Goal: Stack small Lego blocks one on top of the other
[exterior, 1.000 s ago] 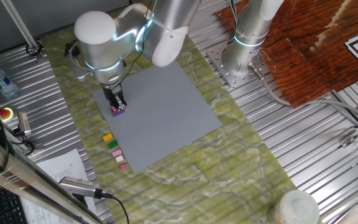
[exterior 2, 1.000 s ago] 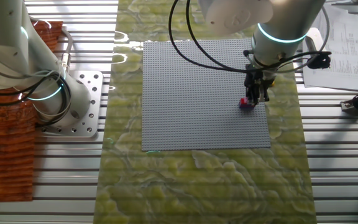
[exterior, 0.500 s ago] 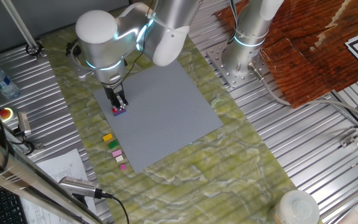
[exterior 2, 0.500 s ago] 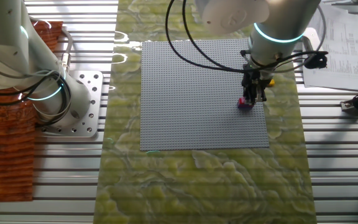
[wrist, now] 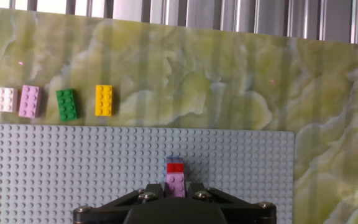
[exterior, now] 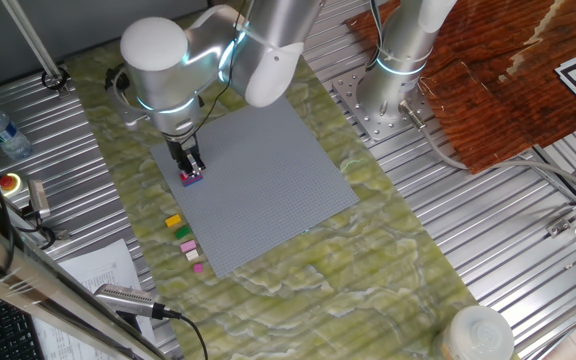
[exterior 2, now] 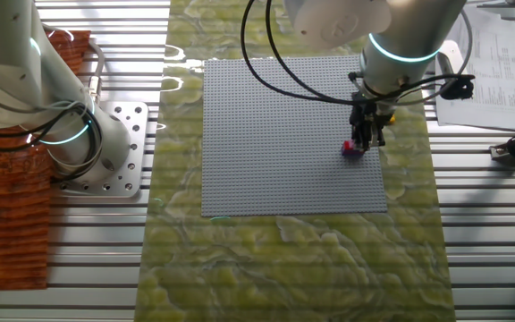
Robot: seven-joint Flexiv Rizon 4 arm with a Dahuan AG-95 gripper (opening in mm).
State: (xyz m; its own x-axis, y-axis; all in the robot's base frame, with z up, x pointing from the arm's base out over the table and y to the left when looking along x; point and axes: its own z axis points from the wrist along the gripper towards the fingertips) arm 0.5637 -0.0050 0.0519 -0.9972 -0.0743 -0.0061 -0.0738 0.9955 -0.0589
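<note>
pink-and-red block stack [wrist: 176,177] on grey baseplate [wrist: 73,168], its pink block between the jaws | yellow block [wrist: 104,100], green block [wrist: 66,104], pink block [wrist: 29,101], white block [wrist: 6,99] in a row on green mat [wrist: 229,81], far ahead, left

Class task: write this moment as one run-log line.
gripper: at stack, closure unclear | stack: on baseplate | loose bricks: on mat
</note>
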